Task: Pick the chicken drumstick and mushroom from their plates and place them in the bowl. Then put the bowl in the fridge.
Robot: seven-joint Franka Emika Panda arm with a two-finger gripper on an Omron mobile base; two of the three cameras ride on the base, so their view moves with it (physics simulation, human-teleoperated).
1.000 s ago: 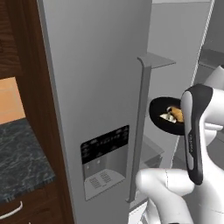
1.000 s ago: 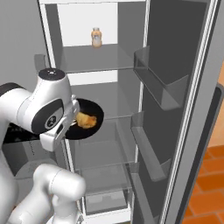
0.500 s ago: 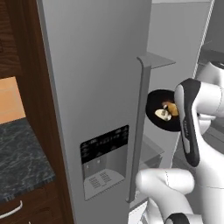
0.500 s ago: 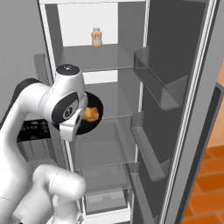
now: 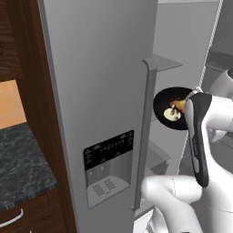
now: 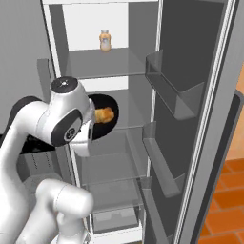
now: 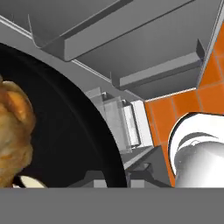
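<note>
Setting: simulated kitchen, with an orange tiled floor (image 6: 224, 190) at the lower right of the right base view and a dark stone counter (image 5: 20, 159) over wooden cabinets at the lower left of the left base view.
Fridge: tall silver-grey fridge (image 5: 100, 68) with only the right-hand door swung open; the near door fills the middle of the left base view, with a long vertical handle (image 5: 146, 132) and a dark dispenser panel (image 5: 108, 150).
Fridge interior: glass shelves (image 6: 102, 64) and clear door bins (image 6: 169, 93) at the centre and right of the right base view; a small jar (image 6: 105, 41) stands on the top shelf, upper centre.
Bowl: black bowl (image 5: 164, 102) held in the air at the front of the open fridge, at middle-shelf height, centre right in the left base view and centre left in the right base view; tilted so its inside faces the cameras.
Chicken drumstick: golden-brown drumstick (image 6: 105, 115) lies inside the bowl; it sits at the left edge of the hand view.
Mushroom: pale mushroom (image 5: 172, 113) inside the bowl, just beside the drumstick.
Gripper: hidden behind the white arm (image 6: 52, 124) and the bowl in both base views; fingertips visible at the bottom centre of the hand view, at the bowl's rim.
</note>
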